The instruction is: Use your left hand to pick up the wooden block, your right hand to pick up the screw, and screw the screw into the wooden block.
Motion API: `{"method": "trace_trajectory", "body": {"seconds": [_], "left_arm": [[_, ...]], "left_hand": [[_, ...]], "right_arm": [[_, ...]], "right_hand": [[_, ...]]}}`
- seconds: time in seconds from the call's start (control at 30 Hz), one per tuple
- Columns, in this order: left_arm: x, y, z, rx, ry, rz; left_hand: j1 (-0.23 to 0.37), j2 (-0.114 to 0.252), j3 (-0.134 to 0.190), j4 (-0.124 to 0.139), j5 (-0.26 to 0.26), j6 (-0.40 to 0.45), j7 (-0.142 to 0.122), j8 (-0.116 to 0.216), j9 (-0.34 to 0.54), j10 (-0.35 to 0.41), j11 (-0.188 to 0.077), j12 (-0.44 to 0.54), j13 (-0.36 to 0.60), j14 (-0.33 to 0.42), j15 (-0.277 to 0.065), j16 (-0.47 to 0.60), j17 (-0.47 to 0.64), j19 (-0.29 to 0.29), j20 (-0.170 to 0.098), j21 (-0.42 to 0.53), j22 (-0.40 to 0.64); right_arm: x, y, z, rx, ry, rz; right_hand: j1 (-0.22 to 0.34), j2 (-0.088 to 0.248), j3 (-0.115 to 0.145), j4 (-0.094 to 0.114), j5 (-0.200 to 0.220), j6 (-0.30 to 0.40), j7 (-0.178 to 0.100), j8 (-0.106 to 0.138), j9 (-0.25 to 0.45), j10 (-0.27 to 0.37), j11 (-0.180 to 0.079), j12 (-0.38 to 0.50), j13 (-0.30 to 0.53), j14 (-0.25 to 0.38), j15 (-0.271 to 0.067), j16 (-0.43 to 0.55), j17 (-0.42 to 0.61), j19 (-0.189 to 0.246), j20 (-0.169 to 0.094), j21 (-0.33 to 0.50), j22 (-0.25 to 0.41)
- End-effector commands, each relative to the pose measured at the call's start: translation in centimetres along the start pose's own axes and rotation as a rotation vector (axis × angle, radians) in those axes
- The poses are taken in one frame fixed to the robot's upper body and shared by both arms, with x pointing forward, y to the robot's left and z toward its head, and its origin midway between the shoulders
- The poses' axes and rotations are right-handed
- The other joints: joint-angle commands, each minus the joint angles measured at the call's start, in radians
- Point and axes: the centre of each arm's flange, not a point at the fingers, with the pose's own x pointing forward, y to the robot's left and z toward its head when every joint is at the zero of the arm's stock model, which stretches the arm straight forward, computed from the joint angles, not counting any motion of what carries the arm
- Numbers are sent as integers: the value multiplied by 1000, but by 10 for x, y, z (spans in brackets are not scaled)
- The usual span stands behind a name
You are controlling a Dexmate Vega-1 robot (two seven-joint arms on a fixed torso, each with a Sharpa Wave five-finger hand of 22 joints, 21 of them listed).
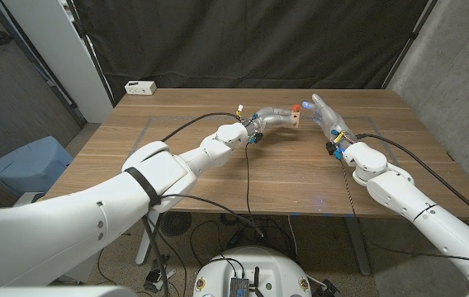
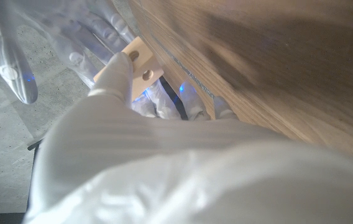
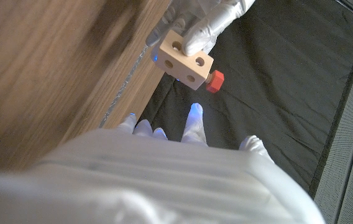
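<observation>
Wooden block [image 1: 297, 119] is held up off the table [image 1: 218, 165] in the left hand [image 1: 272, 117], around 12 o'clock of centre, above the far half of the top. Right wrist view: left fingers [image 3: 202, 28] pinch the block [image 3: 186, 61] from one side, holes showing on two faces. Red screw [image 3: 214, 81] sticks out of one block face, head clear of the wood. In the head view the screw [image 1: 300, 106] is a red dot at the block's top edge.

Right hand [image 1: 327, 120] is just at 3 o'clock of the block, fingers extended and apart, holding nothing. Right wrist view shows its fingertips [image 3: 194, 115] pointing at the screw with a gap between. Left wrist view: block [image 2: 140, 65] with the right hand [image 2: 52, 37] spread beyond it.

White box [image 1: 141, 87] sits at the table's 10 o'clock corner.
</observation>
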Motion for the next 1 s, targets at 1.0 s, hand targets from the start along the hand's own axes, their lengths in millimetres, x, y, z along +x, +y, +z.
{"method": "trace_trajectory", "body": {"seconds": [1.0], "left_arm": [[4,2,-1,-6,48,10]], "left_hand": [[-21,32,43,31,6,11,3,6,2,6,-1,5,4,-5,-29,0,1,3,3,9,2]], "right_arm": [[9,19,2,5,-10,63]], "right_hand": [[-13,2,7,7,4,3,0,4,1,-99,-7,0,0,-178,-1,5,1,-11,5,1,4]]}}
